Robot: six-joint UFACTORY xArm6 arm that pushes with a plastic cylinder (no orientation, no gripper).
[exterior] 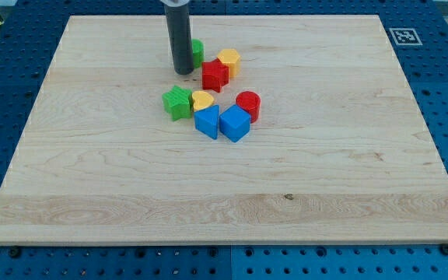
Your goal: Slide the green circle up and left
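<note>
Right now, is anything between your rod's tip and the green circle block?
Nothing that shows in the camera view: my tip sits right against the green circle, hiding its left part, with no block between them.

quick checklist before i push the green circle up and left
1. Green circle located: ok, though my rod hides much of it.
2. My tip placed on the circle's lower-right side for an up-left push: not ok, it sits at its left.
3. Board up-left of the circle free of blocks: ok.
4. Red star and yellow block apart from the circle: cannot tell, they sit very close.
5. Green star outside the push path: ok.
</note>
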